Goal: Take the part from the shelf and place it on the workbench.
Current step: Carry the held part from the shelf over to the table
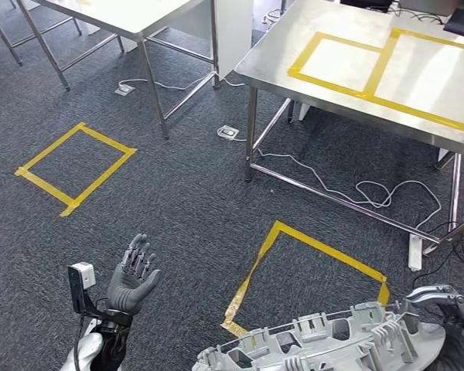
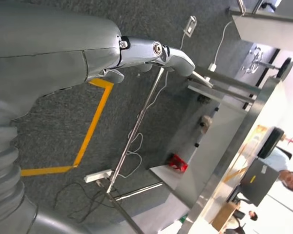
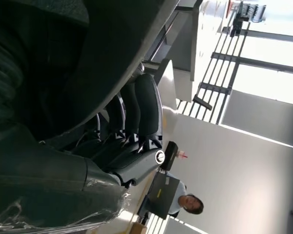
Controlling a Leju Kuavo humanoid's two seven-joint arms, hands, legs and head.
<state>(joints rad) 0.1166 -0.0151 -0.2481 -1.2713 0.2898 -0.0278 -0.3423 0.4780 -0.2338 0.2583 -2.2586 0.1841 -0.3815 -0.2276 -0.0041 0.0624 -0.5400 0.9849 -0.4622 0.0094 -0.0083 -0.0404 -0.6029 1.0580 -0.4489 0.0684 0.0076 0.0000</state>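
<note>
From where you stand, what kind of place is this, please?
Probably a workshop or robot test area, not a home. Steel workbenches carry yellow tape rectangles, more tape squares mark the grey carpet, and cables trail loose. The right hand holds a grey moulded part; the left hand is open.

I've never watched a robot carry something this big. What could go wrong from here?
The long grey part seems held at one end only, by the right hand; the left hand is open and apart from it, so the part might tip or slip. White cables lie on the floor under the workbench, a possible snag for the feet.
</note>
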